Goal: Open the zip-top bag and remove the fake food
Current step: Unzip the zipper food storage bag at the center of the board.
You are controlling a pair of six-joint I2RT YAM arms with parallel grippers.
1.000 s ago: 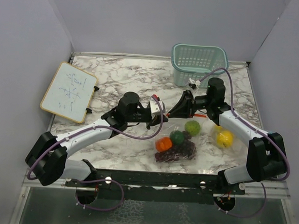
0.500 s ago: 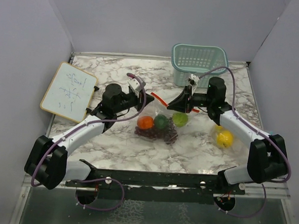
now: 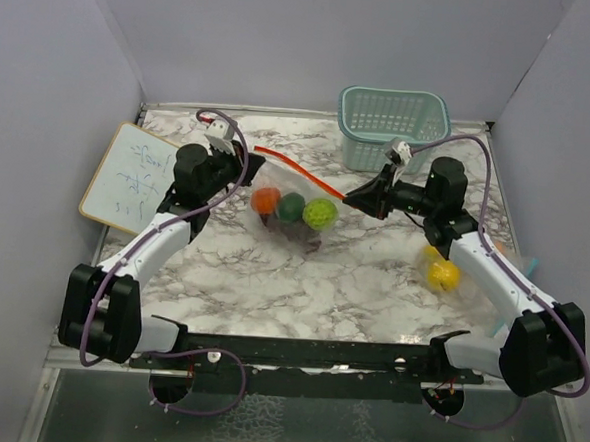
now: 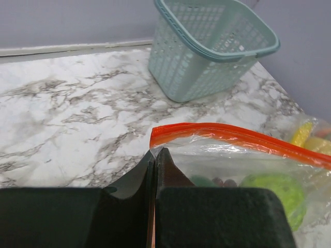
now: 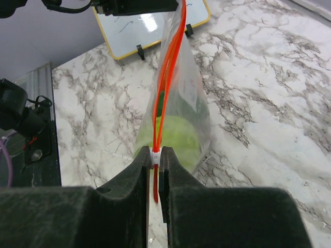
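Observation:
The clear zip-top bag point(image 3: 295, 216) with an orange zip strip point(image 3: 300, 171) hangs stretched between my two grippers. Inside it are an orange point(image 3: 267, 200), a dark green piece point(image 3: 292, 207), a lime point(image 3: 320, 214) and purple grapes point(image 3: 296, 231). My left gripper point(image 3: 241, 161) is shut on the bag's left top corner point(image 4: 155, 151). My right gripper point(image 3: 351, 198) is shut on the white zip slider point(image 5: 155, 154) at the right end. A lemon point(image 3: 443, 276) and another yellow fruit point(image 3: 430, 253) lie on the table to the right, outside the bag.
A teal mesh basket point(image 3: 393, 127) stands at the back right, also in the left wrist view point(image 4: 212, 46). A small whiteboard point(image 3: 135, 179) lies at the left edge. Grey walls close in both sides and the back.
The bag has moved back and to the left, off the near part of the table. My left gripper has swung left and back, and the grippers are farther apart with the zip strip pulled taut.

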